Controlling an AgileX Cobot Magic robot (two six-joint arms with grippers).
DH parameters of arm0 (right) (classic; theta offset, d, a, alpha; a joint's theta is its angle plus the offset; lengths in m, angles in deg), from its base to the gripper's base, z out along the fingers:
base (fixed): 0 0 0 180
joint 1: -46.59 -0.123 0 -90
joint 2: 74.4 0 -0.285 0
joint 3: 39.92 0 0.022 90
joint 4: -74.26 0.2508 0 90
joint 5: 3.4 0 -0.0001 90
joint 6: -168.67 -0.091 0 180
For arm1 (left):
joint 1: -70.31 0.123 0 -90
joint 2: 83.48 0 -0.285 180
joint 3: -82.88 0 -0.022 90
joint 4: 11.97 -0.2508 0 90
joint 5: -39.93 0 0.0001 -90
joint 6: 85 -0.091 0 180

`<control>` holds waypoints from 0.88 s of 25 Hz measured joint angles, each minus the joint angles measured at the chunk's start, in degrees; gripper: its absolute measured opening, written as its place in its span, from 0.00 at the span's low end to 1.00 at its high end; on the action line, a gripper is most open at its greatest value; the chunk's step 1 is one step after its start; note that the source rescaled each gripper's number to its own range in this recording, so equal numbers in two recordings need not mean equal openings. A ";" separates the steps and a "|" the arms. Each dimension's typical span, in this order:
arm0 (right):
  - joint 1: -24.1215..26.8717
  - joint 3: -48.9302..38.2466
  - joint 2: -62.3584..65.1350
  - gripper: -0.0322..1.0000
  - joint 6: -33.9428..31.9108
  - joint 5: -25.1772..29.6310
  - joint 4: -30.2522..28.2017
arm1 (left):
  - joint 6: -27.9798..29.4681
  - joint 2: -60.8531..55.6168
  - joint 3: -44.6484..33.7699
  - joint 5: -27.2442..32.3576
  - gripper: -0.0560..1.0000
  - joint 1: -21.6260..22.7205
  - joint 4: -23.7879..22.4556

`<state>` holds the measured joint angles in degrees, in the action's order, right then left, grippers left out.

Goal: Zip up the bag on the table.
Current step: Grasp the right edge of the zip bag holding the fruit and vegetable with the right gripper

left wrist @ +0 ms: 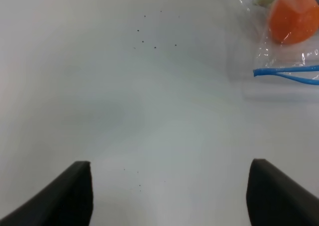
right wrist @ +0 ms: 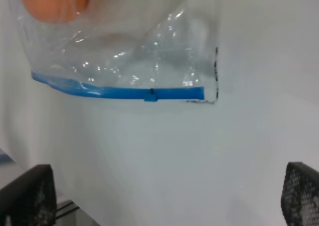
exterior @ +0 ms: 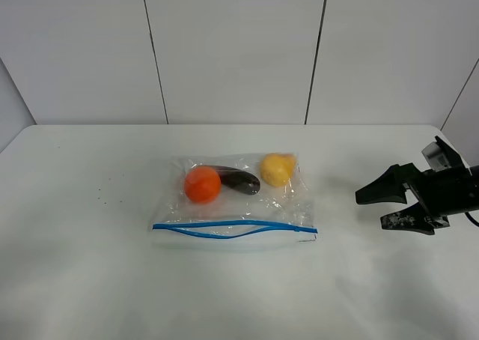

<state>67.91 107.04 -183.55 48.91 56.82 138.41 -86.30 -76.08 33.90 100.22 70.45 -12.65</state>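
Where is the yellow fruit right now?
In the exterior high view, the yellow fruit sits inside the bag, at its far right corner. It is just right of the dark purple fruit, away from the blue zipper strip.

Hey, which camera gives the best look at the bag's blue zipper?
Exterior high: it shows the whole zipper end to end, its tracks gaping mid-length. The left wrist view catches only one end, where the tracks split; the right wrist view shows the other end, looking closed.
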 joint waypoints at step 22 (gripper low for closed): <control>-8.17 12.84 -21.62 1.00 4.01 1.41 5.87 | 0.00 0.00 0.00 -0.10 0.73 0.00 0.00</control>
<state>59.74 119.88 -205.17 52.92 58.23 144.27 -86.30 -76.08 33.90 100.11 70.45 -12.65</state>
